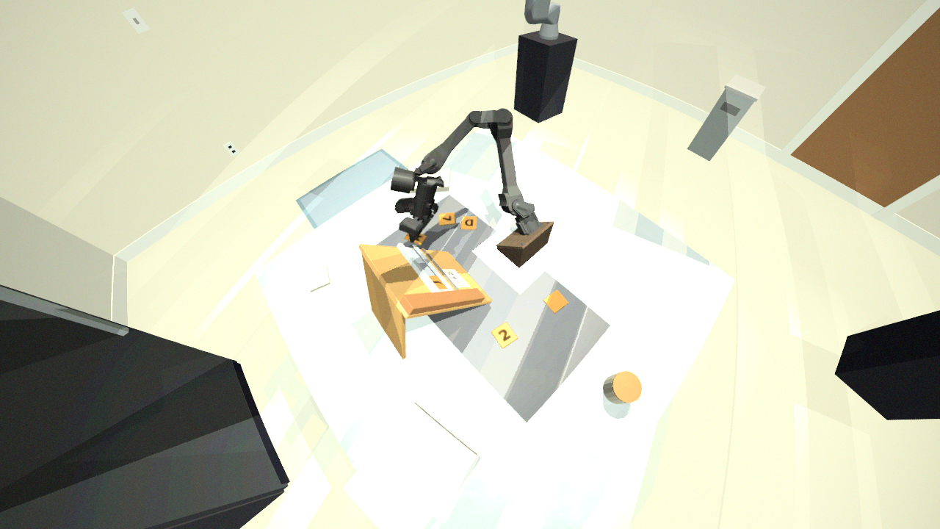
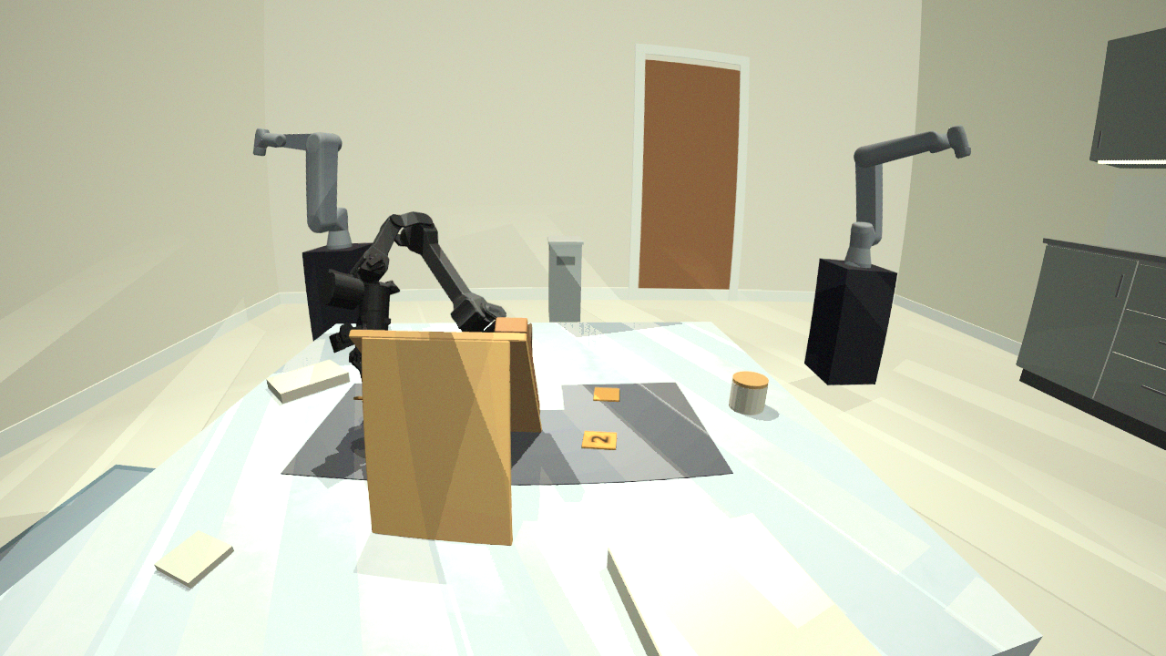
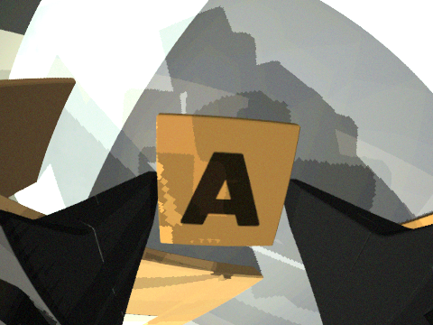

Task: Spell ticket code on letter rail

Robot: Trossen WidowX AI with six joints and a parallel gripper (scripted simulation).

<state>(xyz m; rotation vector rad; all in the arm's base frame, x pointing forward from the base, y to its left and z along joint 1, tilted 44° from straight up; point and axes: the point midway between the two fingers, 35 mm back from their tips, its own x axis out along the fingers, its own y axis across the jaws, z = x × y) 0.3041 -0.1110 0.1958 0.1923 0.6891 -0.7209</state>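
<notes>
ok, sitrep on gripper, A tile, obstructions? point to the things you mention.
Gripper [image 1: 413, 237] [image 3: 223, 186] shut on A tile [image 3: 266, 181]. Tile off the rail [image 1: 420, 259], near its open end. Nothing visibly blocking; ticket unreadable.

Seen from above, the orange board [image 1: 388, 268] [image 2: 440, 432] stands sloped, its pale rail [image 1: 416, 258] holding one tile [image 1: 436, 283], mark unreadable. The white ticket [image 1: 453, 277] sits beside the rail, its print too small to read. Tile A [image 1: 415, 239] [image 2: 357, 398] [image 3: 271, 140] is held in the claw [image 1: 413, 238] [image 3: 223, 186] at the board's 12 o'clock. Flat on the worktop's grey area lie tile D [image 1: 468, 222] and another lettered tile [image 1: 446, 218] at 1, a plain-faced tile [image 1: 555, 301] [image 2: 606, 394] at 3, and tile 2 [image 1: 504, 334] [image 2: 598, 440] at 4.
</notes>
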